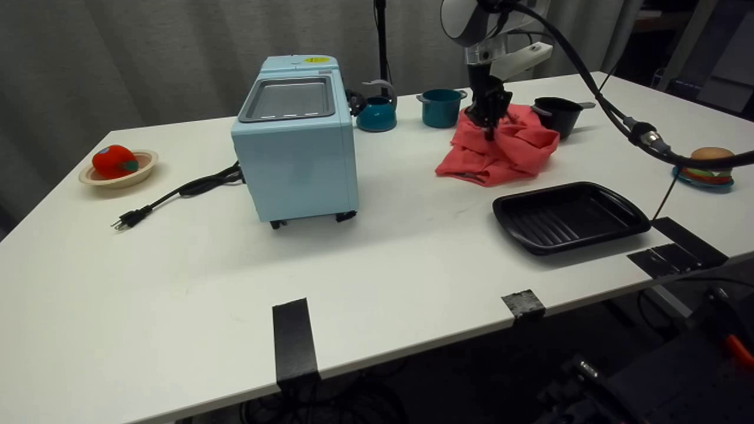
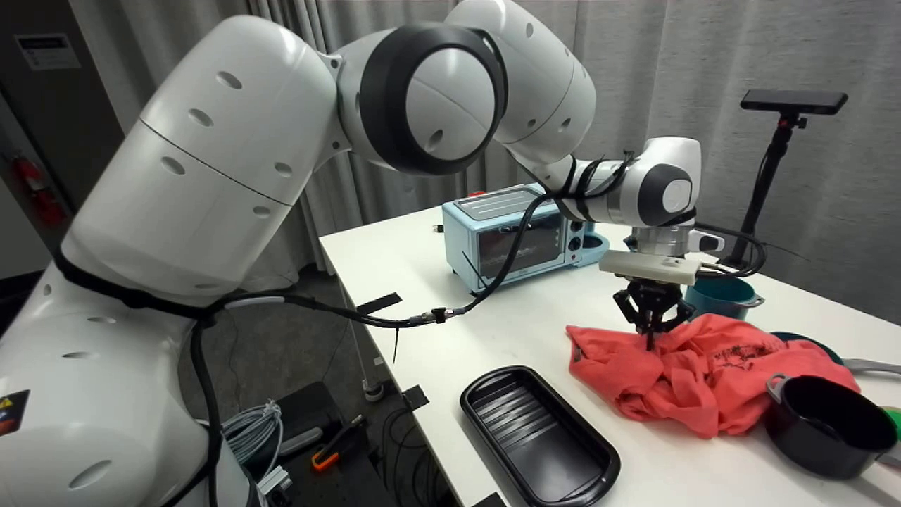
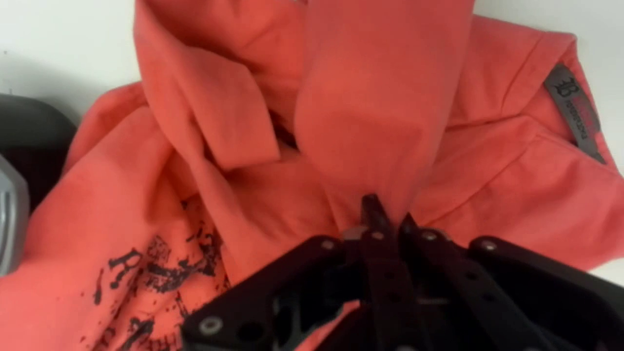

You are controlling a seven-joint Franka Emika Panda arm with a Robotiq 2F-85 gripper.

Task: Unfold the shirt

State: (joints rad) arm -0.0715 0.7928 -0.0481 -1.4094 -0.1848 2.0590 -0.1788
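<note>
The shirt is coral red with a dark print. It lies crumpled and folded on the white table in both exterior views (image 1: 527,154) (image 2: 686,398). In the wrist view the shirt (image 3: 253,190) fills most of the picture; its grey label (image 3: 575,112) shows at the right and the dark print at the lower left. My gripper points down onto the shirt in both exterior views (image 1: 489,132) (image 2: 649,343). In the wrist view its fingertips (image 3: 391,212) are close together with a raised fold of the shirt pinched between them. Most of the shirt still rests on the table.
A black pot (image 1: 559,118) touches or nearly touches the shirt, and a teal pot (image 1: 440,112) stands behind it. A black baking tray (image 1: 571,218) lies near the table's front edge. A blue toaster oven (image 1: 297,165) and a teal kettle (image 1: 377,116) stand farther along the table.
</note>
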